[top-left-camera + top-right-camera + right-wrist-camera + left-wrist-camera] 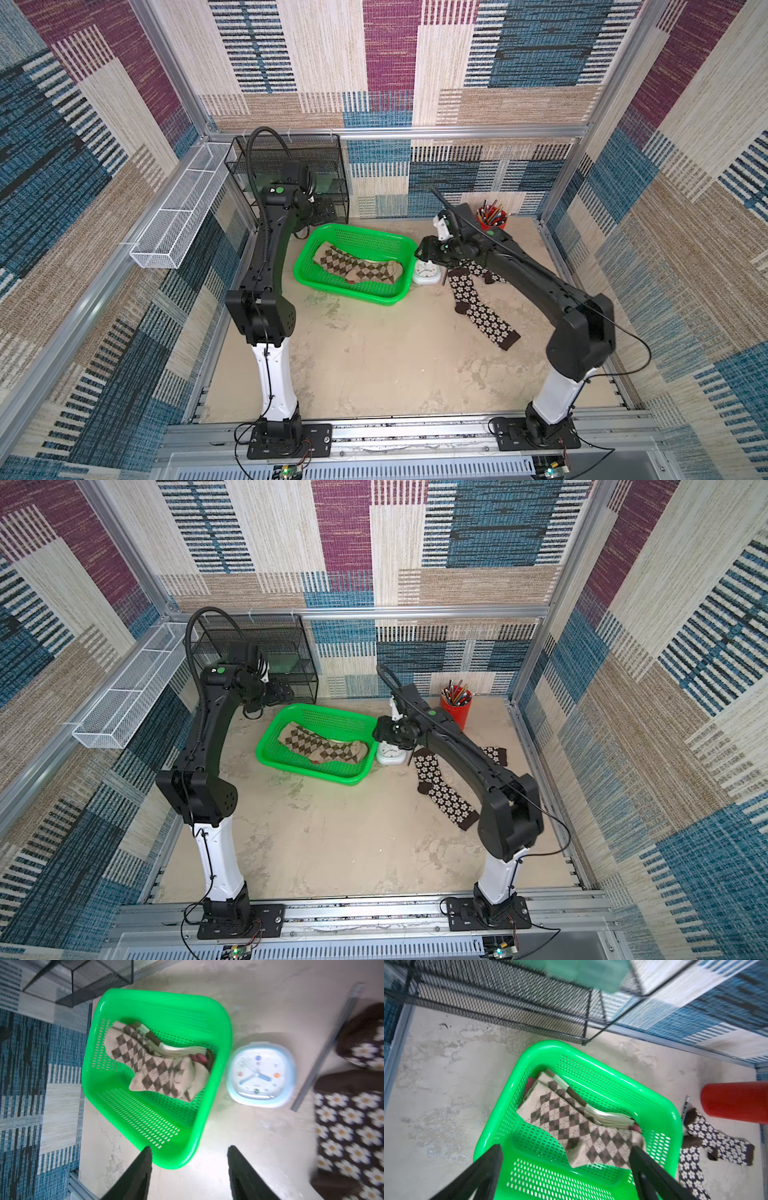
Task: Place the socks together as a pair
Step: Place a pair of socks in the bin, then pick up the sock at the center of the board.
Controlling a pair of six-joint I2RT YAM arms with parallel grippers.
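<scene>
1. The left tool (565, 1149) is spread wide and empty above the green basket (542, 1047). The right tool (189, 1148) is also parted, holding nothing.
2. The argyle socks (571, 1126) lie piled in the basket, and the flowered socks (478, 309) lie on the tabletop (374, 365).
3. The socks look soft, light and limp, so a cuff or fold is probably the best place to pinch.

Two flowered socks (478, 307), one green basket (365, 243), one clock (424, 272), one red cup (492, 224).

Even bright light; wrist views motion-blurred; tabletop glare-washed near the clock.
</scene>
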